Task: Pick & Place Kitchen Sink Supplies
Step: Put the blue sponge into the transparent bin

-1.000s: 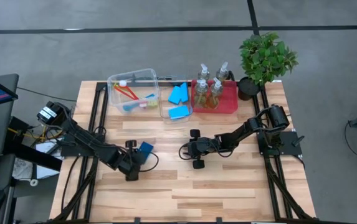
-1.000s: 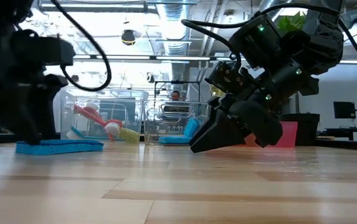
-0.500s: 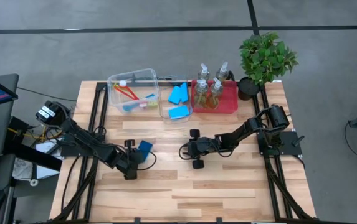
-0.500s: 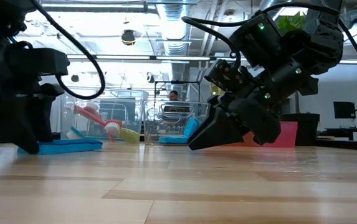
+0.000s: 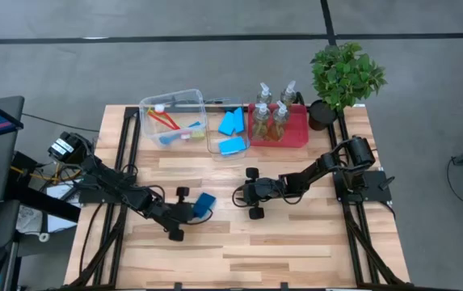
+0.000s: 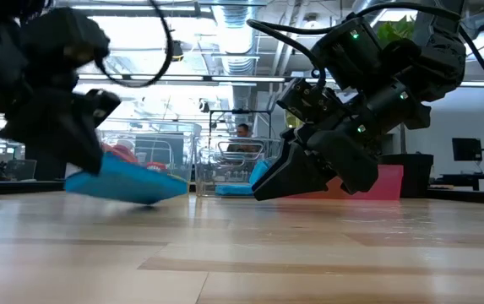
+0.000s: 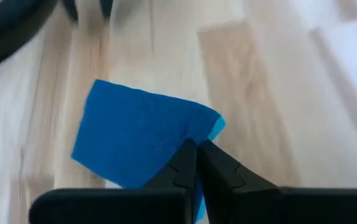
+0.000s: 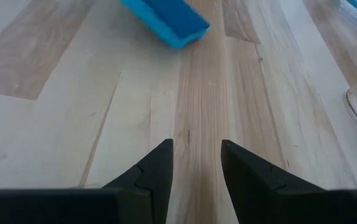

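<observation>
While the left pincer (image 5: 189,212) pinches the blue sponge (image 5: 204,202) lifted at lower centre, the sponge bin (image 5: 228,134) lies straight above; the right pincer (image 5: 237,196) idles half-open, empty.

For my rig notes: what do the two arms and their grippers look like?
Both are matte black, jointed arms with black cables looping alongside. The left gripper and the right gripper each end in two dark, wedge-shaped fingers with stepped inner edges. A small green light glows on the right arm's wrist housing.
</observation>
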